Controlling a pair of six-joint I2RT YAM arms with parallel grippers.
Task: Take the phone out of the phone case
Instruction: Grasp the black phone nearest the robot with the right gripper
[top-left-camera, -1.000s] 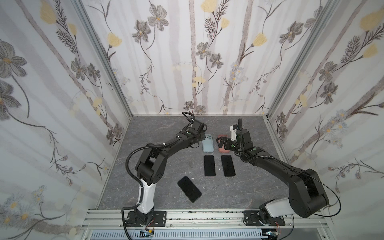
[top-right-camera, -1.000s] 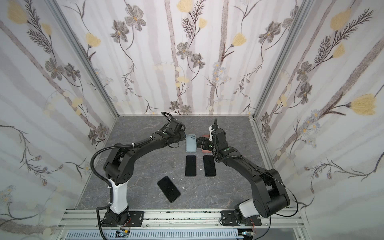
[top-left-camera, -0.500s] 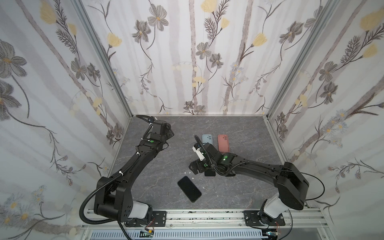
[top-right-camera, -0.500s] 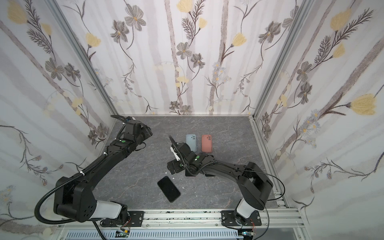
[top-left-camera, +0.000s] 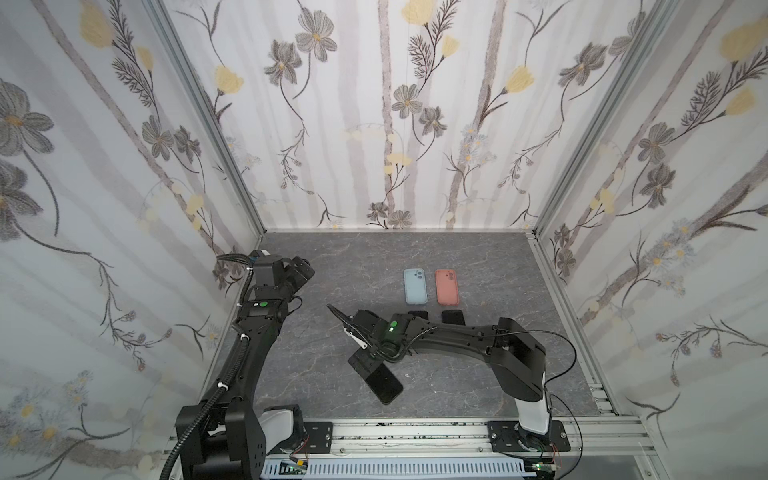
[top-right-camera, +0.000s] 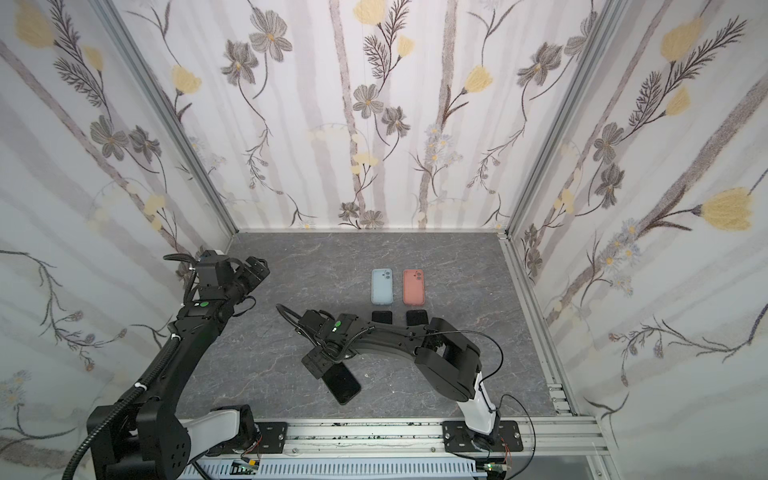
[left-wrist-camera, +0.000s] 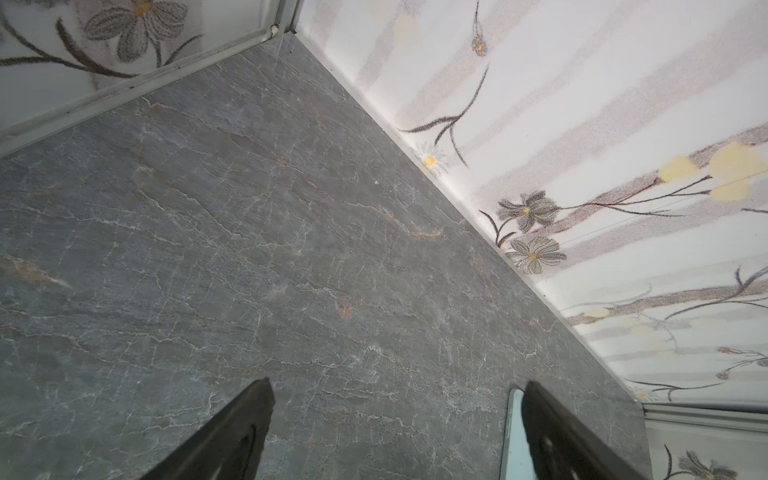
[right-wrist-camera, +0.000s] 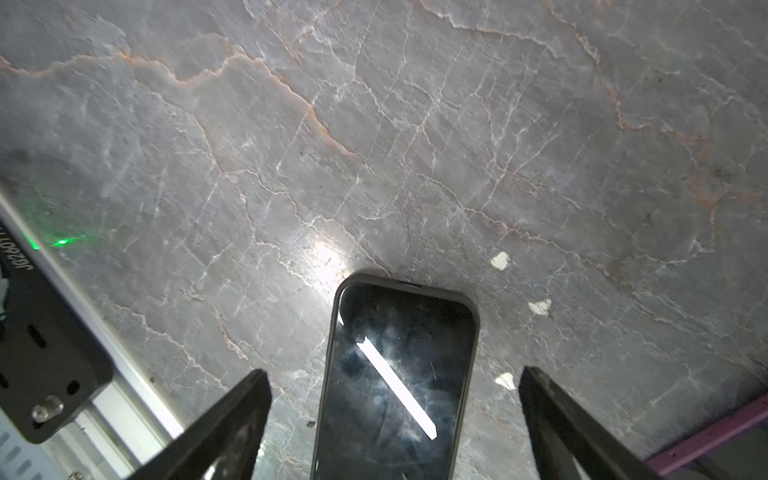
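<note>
Straddling the phone (right-wrist-camera: 401, 365), which lies flat in its dark phone case (right-wrist-camera: 374, 279) near the front of the table (top-left-camera: 457, 374), right gripper (right-wrist-camera: 395, 372) gapes wide, empty; left gripper (left-wrist-camera: 395, 386) wide too. Judged: rigid, slick glass; case rim soft, so take the long edges.

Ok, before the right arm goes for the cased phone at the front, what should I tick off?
1. Right gripper open: ok, fingers wide apart.
2. Black cased phone centred between those fingers: ok in the right wrist view.
3. Phone still in its case: ok, a dark rim surrounds the screen.
4. Finger height over the phone: cannot tell.
5. Left gripper ready to help: not ok, open and empty but far from the phone.
6. Blue case and pink case out of the way: ok, flat at the back.
</note>
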